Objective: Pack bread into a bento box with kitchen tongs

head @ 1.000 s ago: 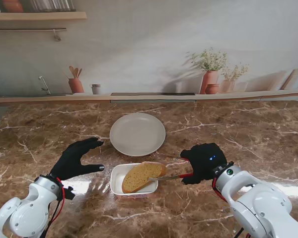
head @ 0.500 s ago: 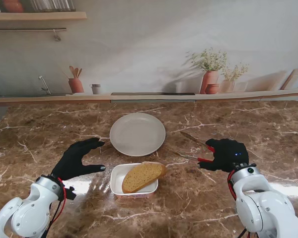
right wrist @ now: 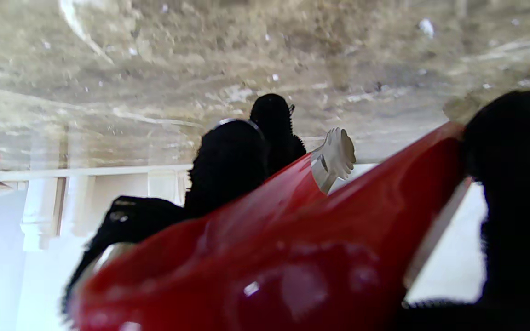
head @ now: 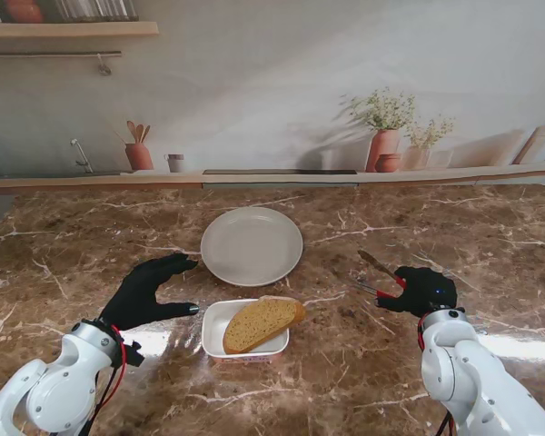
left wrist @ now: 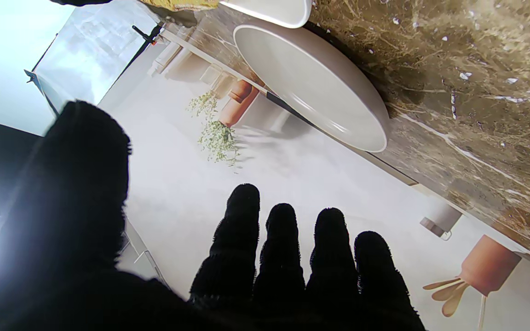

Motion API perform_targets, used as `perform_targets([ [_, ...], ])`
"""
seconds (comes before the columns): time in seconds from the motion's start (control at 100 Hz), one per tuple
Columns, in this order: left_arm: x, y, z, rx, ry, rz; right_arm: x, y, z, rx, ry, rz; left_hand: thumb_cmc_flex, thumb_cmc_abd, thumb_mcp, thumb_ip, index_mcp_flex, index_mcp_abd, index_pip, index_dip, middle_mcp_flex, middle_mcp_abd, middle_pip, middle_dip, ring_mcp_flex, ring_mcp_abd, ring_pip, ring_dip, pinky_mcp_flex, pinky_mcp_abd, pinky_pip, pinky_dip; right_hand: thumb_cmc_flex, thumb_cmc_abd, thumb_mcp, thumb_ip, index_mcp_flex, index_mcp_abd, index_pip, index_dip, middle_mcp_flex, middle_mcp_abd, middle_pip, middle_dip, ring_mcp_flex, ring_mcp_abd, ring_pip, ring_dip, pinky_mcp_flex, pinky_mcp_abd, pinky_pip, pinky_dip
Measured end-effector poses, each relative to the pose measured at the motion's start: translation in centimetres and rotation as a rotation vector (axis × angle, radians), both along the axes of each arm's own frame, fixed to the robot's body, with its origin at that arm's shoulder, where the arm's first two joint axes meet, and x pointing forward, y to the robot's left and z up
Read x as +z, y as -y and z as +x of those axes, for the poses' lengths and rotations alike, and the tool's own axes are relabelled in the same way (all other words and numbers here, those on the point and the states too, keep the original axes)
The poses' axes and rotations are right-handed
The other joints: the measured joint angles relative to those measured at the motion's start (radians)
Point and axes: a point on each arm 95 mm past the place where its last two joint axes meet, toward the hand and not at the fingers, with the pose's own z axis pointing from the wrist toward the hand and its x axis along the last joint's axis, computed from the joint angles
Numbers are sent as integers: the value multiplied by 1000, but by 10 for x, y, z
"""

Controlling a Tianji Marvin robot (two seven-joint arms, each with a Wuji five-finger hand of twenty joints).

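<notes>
bread slice [head: 262, 323] lies in bento box [head: 243, 332], long axis left-right, one end over the right rim. right hand [head: 423, 290] grips tongs [head: 374, 275], well right of box. left hand [head: 145, 292] empty, fingers spread, just left of box.

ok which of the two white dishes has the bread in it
The small rectangular bento box, nearer to me, holds the bread slice. The round plate, farther from me, has nothing on it.
</notes>
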Motion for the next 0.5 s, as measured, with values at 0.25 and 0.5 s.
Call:
perform_targets([
  [0.25,0,2,0,0,0,-3,-19,0,18,-17,-51,13,0,0,0,0,0,0,0,0,0,0,0,0,0,0,0,0,0,0,0,0,-13,10,23,0,-45,0,-3,0,-67,7,-2,0,-46,5,-42,0,-83,1,-10,0],
  [0.5,0,1,0,8,3,1,-19,-3,26,-41,-128,-1,0,0,0,0,0,0,0,0,0,0,0,0,0,0,0,0,0,0,0,0,-62,33,82,1,-201,-21,-95,14,-288,-6,-15,-16,-301,47,-268,-12,-458,64,-314,24],
])
